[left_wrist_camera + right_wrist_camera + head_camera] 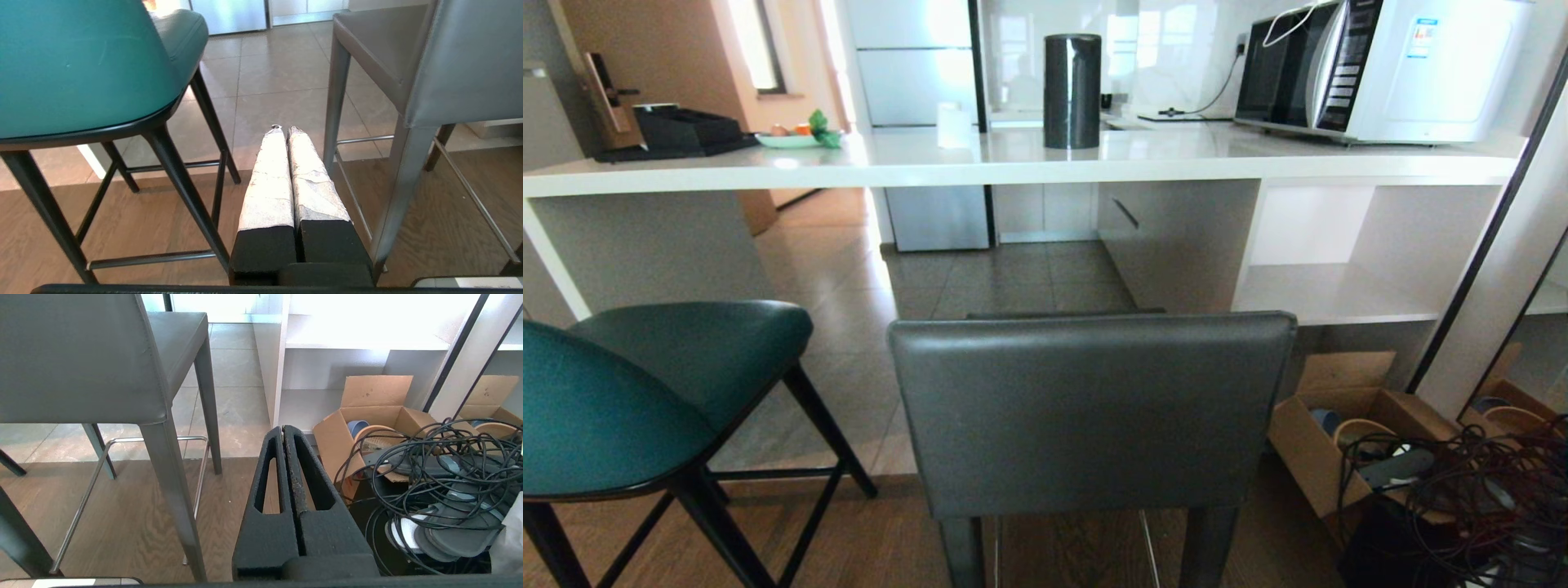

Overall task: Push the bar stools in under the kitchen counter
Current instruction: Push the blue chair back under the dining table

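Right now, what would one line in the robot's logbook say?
teal leather stool: outside white stone counter | dark grey leather stool: outside | left gripper: shut, between stools | right gripper: shut, empty

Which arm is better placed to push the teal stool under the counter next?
Probably the left. The left gripper, shut, hangs between the teal stool and the grey stool. The right gripper, shut, is on the grey stool's far side, by a cardboard box.
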Controlling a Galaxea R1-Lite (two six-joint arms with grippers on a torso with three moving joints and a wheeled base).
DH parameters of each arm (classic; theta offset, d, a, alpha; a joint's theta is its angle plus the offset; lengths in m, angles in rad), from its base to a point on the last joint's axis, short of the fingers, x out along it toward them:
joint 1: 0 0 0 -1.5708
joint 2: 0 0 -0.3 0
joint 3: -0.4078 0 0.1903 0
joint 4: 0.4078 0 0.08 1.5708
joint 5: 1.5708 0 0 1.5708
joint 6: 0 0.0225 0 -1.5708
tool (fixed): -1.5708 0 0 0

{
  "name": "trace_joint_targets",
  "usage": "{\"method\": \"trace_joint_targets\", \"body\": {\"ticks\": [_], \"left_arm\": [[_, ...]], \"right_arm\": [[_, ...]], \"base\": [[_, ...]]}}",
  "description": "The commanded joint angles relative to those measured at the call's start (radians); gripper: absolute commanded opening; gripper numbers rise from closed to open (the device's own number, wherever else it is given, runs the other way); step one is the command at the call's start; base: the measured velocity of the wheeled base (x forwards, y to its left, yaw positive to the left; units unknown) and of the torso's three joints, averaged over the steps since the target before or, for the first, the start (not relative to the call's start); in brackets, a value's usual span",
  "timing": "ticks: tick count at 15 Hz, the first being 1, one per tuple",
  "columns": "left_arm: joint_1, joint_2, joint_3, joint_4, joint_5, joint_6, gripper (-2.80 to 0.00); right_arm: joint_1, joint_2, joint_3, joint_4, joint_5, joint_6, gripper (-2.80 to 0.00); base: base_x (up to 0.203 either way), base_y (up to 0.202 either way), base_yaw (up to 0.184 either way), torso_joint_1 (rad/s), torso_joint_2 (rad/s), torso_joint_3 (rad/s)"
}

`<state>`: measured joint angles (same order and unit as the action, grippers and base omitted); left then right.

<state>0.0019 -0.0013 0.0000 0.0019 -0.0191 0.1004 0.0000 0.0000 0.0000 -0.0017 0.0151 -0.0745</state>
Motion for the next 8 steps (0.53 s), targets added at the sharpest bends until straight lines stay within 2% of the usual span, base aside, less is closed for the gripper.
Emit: {"method": "trace_joint_targets", "body": {"ticks": [1, 4, 8], "left_arm": [[0.0, 0.001, 0.003, 0.0, -0.003, -0.002, -2.8], [0.001, 0.001, 0.003, 0.0, -0.007, -0.005, -2.8], [0.001, 0.001, 0.003, 0.0, -0.007, -0.005, -2.8]], "right_arm": [[0.0, 0.002, 0.005, 0.0, 0.002, -0.004, -2.8], [0.0, 0.002, 0.005, 0.0, 0.005, -0.001, -2.8], [0.0, 0.002, 0.005, 0.0, 0.002, 0.001, -2.8]], "base": [[0.0, 0.0, 0.0, 0.0, 0.0, 0.0], [0.0, 0.026, -0.005, 0.001, 0.0, 0.002], [0.0, 0.178, -0.003, 0.001, 0.0, 0.004]]}}
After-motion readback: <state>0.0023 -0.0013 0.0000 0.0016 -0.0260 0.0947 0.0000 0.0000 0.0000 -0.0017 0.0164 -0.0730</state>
